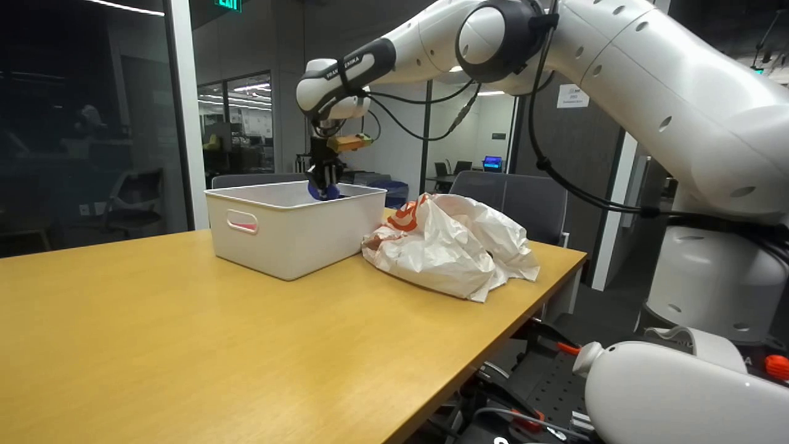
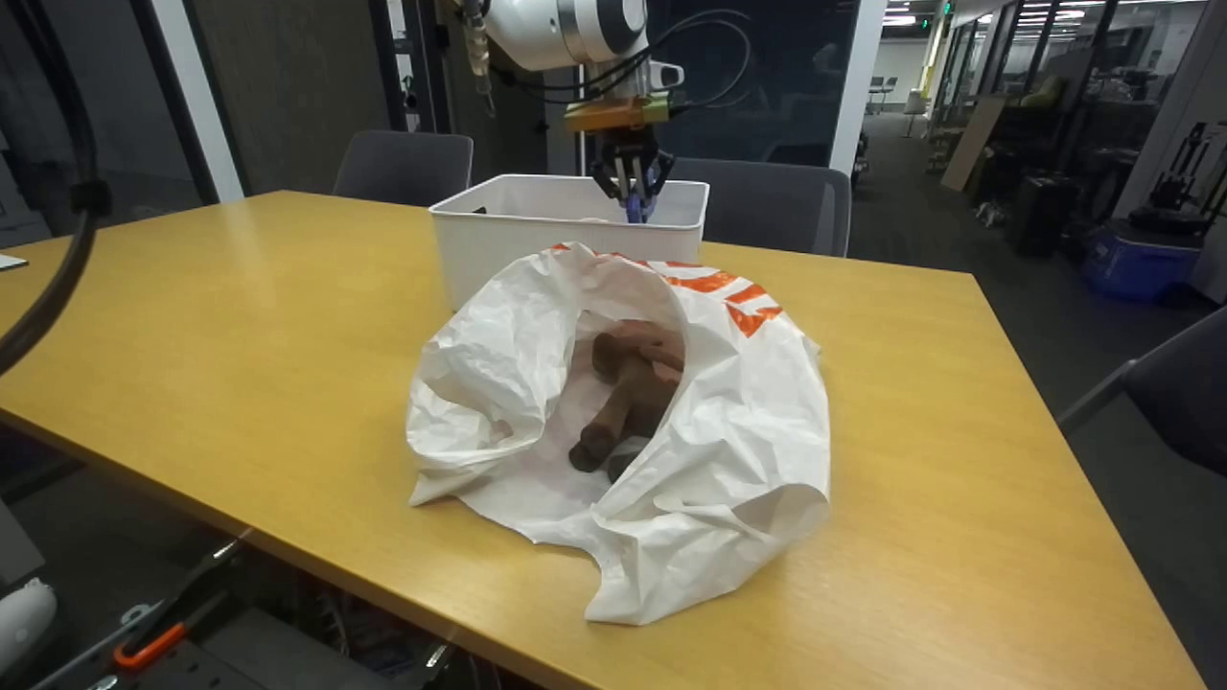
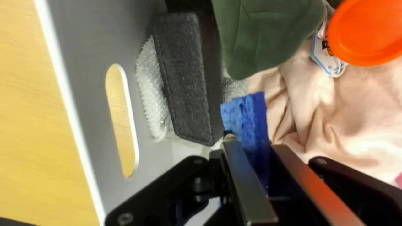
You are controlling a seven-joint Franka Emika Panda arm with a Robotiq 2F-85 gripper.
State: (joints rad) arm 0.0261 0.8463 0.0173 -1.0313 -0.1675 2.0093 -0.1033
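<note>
Blue, porous material is shown in the wrist view: a sponge (image 3: 243,116), clamped between the fingers (image 3: 248,188), its end extended past their tips. It is held over the contents of a white bin (image 3: 88,78), beyond whose wall the yellow counter (image 3: 31,125) can be seen. Beside the sponge a dark grey block (image 3: 185,78) is seen, though whether the two are touching cannot be told; a white textured item (image 3: 149,94) is partly hidden by the block. A green cloth (image 3: 267,34), an orange disc (image 3: 364,31) and rumpled pale-pink fabric (image 3: 329,113) are also contained. In an exterior view, the sponge is held within the bin's opening, near rim level, and a crumpled white bag (image 1: 453,253) is seen just beside the bin. In an exterior view, a brown item (image 2: 628,402) is shown inside the bag's open mouth.
</note>
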